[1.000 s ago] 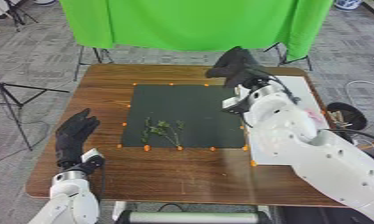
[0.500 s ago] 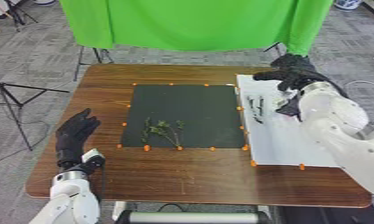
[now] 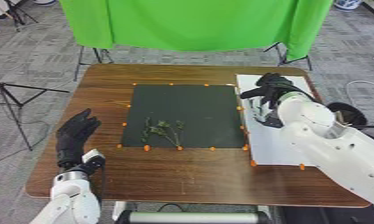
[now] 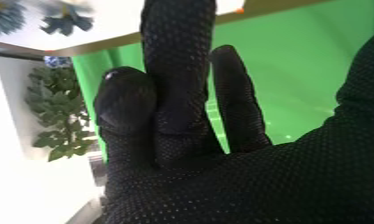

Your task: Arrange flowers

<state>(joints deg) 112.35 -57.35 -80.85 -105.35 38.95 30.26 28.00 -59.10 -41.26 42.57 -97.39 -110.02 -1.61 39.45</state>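
1. Head view: over the past second, the right hand [image 3: 274, 89] had been swung from above the dark sheet [image 3: 179, 102] out towards the far right corner of the white sheet [image 3: 268, 150], then drawn back in and nearer. It was now held over the white sheet, with the thumb kept apart from the fingers and nothing seen pinched.
2. Head view: the spot where two slim dark items had been seen lying half a second earlier was now largely covered by that hand and its wrist. By this, it was judged, a pick-up from the white sheet was being lined up rather than a placing.
3. Head view: the green sprigs [image 3: 162, 124] had been left undisturbed on the near part of the dark sheet, so the arrangement was judged barely begun. The left hand [image 3: 75, 132] had not been moved; it was held above the left of the brown table [image 3: 183, 175], fingers loosely extended.
4. Right wrist view: the right hand's fingers were seen extended, some close together, others parted, with no stem gripped. Flower heads [image 4: 66, 19] were seen on the white surface beyond them. For a grasp, the hand would need to be lowered and closed on a stem; blossoms could be crushed if it were closed too high.
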